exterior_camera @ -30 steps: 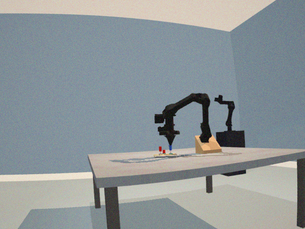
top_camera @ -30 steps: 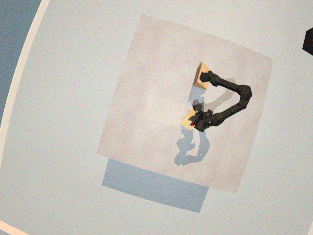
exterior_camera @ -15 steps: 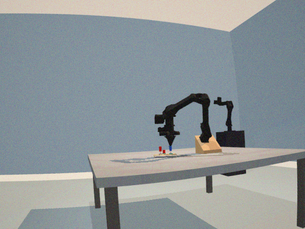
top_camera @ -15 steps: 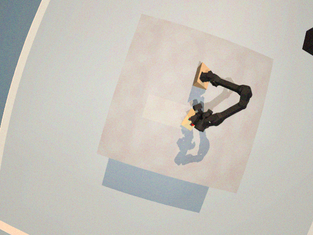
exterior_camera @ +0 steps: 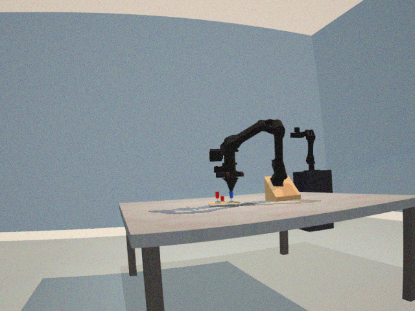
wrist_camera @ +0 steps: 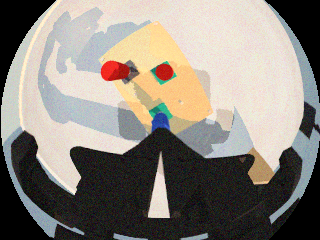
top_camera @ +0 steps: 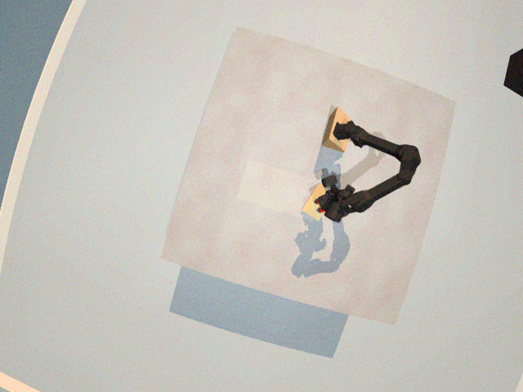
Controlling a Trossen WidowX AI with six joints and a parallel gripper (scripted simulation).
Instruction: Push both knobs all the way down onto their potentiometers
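A tan circuit board (exterior_camera: 214, 203) (wrist_camera: 183, 94) (top_camera: 310, 211) stands low on the table (exterior_camera: 234, 221). In the exterior view, a tall red knob (exterior_camera: 216, 194) (wrist_camera: 115, 71) stands at its left end. A shorter red knob (exterior_camera: 222, 198) (wrist_camera: 164, 72) sits beside it, over a green part. A blue knob (exterior_camera: 230, 195) (wrist_camera: 160, 123) stands at the right. My gripper (exterior_camera: 231, 189) (wrist_camera: 160, 136) is shut, points straight down, and its tips are right on top of the blue knob. In the top view the arm hides most of the board, and only a red knob (top_camera: 320, 209) shows.
The arm's tan wedge base (exterior_camera: 281, 191) (top_camera: 335, 134) stands on the table to the right of the board. A second black arm on a black box (exterior_camera: 312, 181) (top_camera: 514, 73) stands behind the table's far right.
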